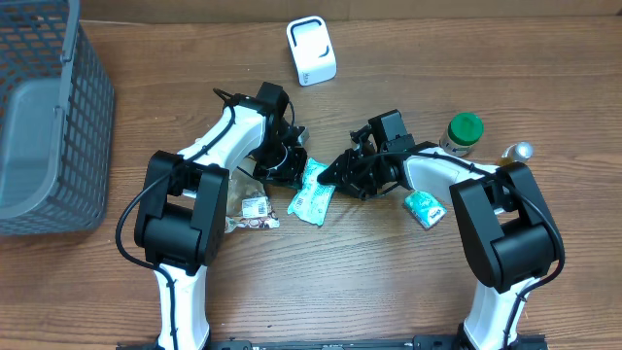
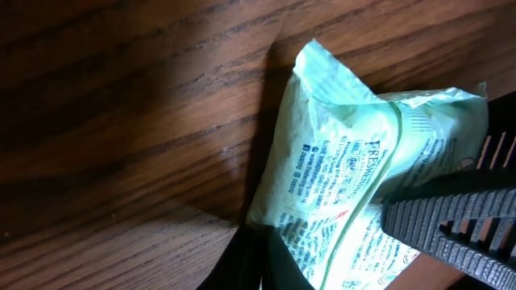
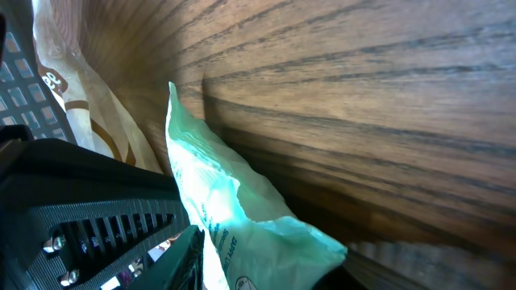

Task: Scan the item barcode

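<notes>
Wooden table (image 1: 369, 282) with the green packet (image 1: 313, 192) as reference. Far left of the packet stands a grey mesh basket (image 1: 78, 107), cut off by the frame's left and top edges; only a pale grey surface shows inside it. Well to the packet's right stand a green-lidded jar (image 1: 464, 134), lid on, and a small silver-capped bottle (image 1: 518, 152). The left gripper (image 1: 290, 165) is clamped on the packet's upper end, the wrapper passing under its ribbed finger (image 2: 451, 217). The right gripper (image 1: 338, 173) meets the packet's right edge; whether its jaws grip cannot be told. A white scanner (image 1: 311, 51) sits above the packet, with bare wood between. A printed snack wrapper (image 1: 253, 209) lies just left and a small teal pack (image 1: 425, 206) right of the packet.
</notes>
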Motion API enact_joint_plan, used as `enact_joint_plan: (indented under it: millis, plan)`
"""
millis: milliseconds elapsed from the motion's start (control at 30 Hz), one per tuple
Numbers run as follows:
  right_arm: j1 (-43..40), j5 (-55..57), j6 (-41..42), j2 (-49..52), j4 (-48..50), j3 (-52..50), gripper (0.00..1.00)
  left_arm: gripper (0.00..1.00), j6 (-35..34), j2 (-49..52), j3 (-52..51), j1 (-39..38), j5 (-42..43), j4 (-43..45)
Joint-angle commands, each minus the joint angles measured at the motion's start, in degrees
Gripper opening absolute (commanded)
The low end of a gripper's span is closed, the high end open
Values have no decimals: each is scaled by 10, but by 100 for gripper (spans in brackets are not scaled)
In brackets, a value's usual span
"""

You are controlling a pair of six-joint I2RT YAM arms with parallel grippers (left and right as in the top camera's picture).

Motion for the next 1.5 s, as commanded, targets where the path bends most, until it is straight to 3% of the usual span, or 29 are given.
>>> enact_joint_plan:
  millis: [0,600,700,867,1000,1167,1467]
  plan:
    - [13,-2,-5,8,4,-9,33,6,15,8,-6,-12,-2,3]
    - [29,-2,-32,8,28,-9,28,5,15,8,-6,-12,-2,3]
    - [29,-1,-35,8,27,-9,21,5,15,8,-6,-12,-4,3]
    - [29,-1,-35,8,27,-9,19,5,15,8,-6,-12,-4,9]
    - [29,-1,-35,8,27,-9,7,4,15,8,-6,-12,-4,9]
    - [29,-1,-35,8,27,-9,4,4,15,7,-3,-11,-3,-5]
    - [29,5,-35,8,27,-9,4,4,24,-24,138,-8,-60,-96]
